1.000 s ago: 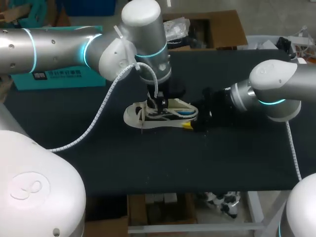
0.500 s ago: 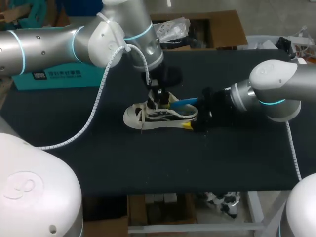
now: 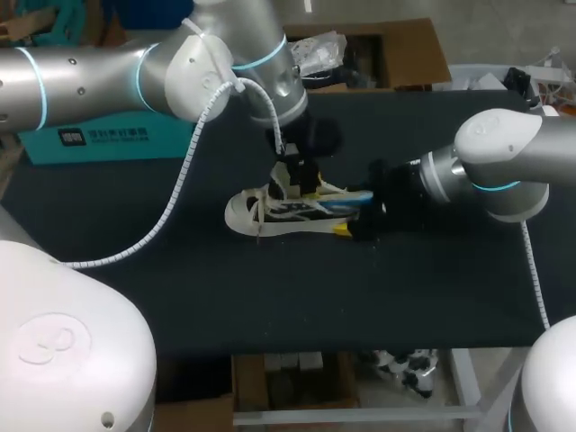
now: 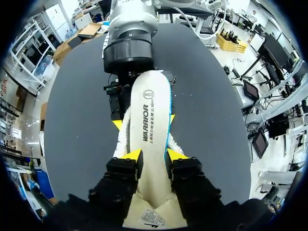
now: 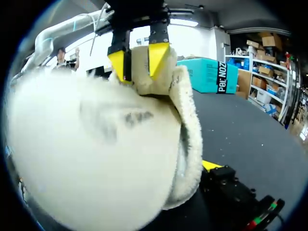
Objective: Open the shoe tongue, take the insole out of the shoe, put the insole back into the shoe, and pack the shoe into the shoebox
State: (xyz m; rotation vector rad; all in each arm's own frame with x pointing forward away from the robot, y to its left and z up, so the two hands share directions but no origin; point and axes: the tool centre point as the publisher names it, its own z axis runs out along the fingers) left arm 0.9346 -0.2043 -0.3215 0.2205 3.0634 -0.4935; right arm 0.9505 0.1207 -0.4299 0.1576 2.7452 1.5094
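Left hand (image 4: 154, 155) opening around insole (image 4: 150, 106), partly in shoe (image 3: 247, 212)

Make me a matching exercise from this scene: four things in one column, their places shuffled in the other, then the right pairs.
Things:
1. insole
2. shoe
3. shoebox
4. right gripper

Places:
A. at the shoe's heel end
B. teal, by the far left corner of the table
C. between the left gripper's opening fingers, partly in the shoe
D. lying on its sole in the middle of the black table

Pairs: 1-C, 2-D, 3-B, 4-A.
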